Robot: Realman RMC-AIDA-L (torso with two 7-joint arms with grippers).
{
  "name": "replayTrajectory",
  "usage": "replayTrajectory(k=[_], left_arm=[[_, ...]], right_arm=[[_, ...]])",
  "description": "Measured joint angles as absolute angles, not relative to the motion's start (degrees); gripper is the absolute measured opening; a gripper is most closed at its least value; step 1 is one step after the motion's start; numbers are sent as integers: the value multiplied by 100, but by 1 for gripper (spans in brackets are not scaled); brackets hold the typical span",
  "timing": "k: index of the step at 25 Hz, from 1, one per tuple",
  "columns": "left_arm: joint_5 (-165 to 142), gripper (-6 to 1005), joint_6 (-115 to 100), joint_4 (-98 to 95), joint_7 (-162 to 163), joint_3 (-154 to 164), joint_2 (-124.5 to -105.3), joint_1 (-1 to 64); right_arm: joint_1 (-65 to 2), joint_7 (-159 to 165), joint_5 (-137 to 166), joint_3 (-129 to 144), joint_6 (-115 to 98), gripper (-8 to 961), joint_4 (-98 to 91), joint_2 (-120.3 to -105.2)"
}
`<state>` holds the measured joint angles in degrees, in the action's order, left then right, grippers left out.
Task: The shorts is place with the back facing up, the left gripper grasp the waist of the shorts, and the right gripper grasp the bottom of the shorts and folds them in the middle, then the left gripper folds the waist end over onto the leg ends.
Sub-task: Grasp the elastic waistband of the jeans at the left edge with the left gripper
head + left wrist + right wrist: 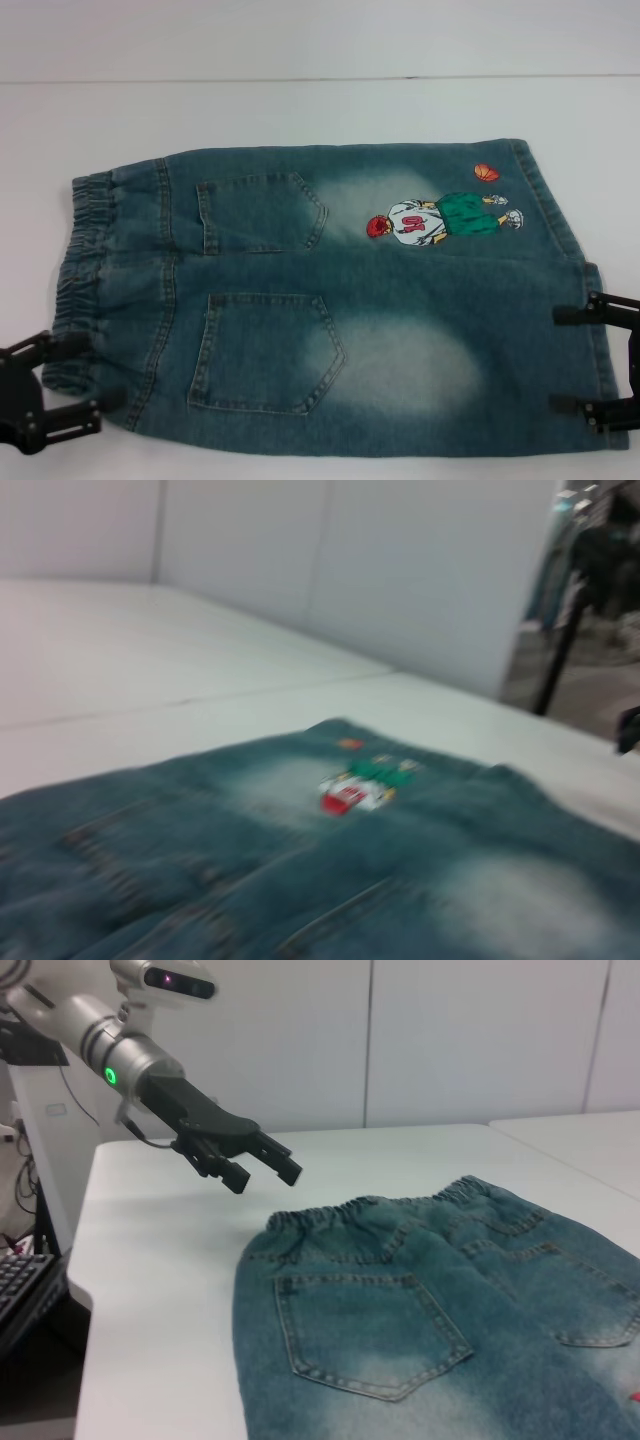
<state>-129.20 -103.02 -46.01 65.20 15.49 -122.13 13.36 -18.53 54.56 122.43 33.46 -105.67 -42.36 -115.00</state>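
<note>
The shorts (330, 300) lie flat on the white table (300, 110), back up, turned sideways so the elastic waist (80, 280) sits at the left and the leg ends (590, 300) at the right. I'd say that layout is deliberate: each end falls right under the arm meant to take it, and the long near edge runs between the two grippers, ready to be lifted over for the lengthwise fold.

The left gripper (88, 378) hangs at the near left corner, its fingers spread apart and holding nothing, lined up with the near end of the waistband. From the right wrist view it looks to be above the table, a little short of the cloth, not touching it. The right gripper (568, 360) is at the near right corner, fingers also parted and empty, both reaching across the near leg's hem; whether it touches the fabric I cannot tell. Nothing is gripped yet, so the first fold has not begun.

The shorts are washed blue denim with pale faded patches, two back pockets (262, 352), and on the far leg a cartoon basketball player (440, 220) with an orange ball (486, 172)
</note>
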Motion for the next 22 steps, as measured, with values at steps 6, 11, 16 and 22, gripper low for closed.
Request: replayTrajectory(k=[6, 11, 16, 22], left_arm=[[-12923, 878, -9973, -5258, 6933, 1572, -12384, 1142], [-13082, 877, -9532, -5276, 7107, 1601, -12391, 1134], [-13200, 877, -9266, -5254, 7198, 1648, -12393, 1161], [-13237, 878, -8985, -5237, 7237, 1664, -12393, 1170]], right_arm=[[-1880, 5486, 12243, 3344, -10438, 946, -4236, -11497], [-1901, 5509, 12243, 3348, -10400, 947, -4236, -11496], [-1907, 5543, 12243, 3349, -10390, 946, -4236, -11496], [-1922, 5553, 12243, 3349, -10380, 947, -4236, -11502]])
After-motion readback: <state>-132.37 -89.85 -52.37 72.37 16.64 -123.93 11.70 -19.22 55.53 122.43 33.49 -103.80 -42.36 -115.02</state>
